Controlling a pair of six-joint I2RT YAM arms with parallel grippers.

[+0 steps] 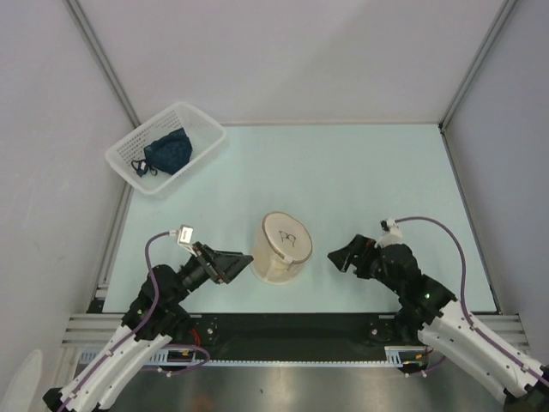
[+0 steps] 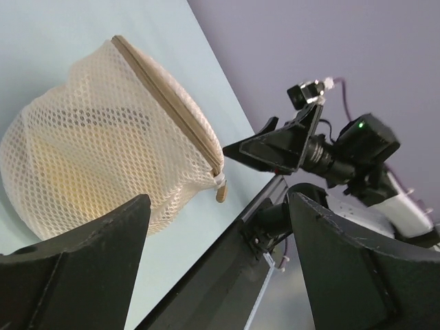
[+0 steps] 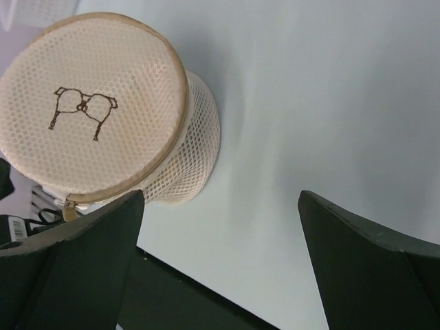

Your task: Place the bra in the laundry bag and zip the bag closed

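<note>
Top view: I log the laundry bag (image 1: 282,247) upright on the tabletop (image 1: 369,172), with the left fingers (image 1: 230,262) just beside it and the right fingers (image 1: 347,254) near.

Left wrist: fingers (image 2: 82,261) apart, bag (image 2: 103,137) ahead. A yellow tint shows through the mesh; I cannot confirm it is the bra.

Right wrist: fingers (image 3: 371,261) apart, bag (image 3: 93,110) beyond the left-hand finger, lid flat.

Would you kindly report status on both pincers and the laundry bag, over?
Left pincer open, empty, beside laundry bag. Right pincer open, empty, opposite side. Lid looks zipped; faint yellow through mesh, likely bra. Nothing in the way.
</note>
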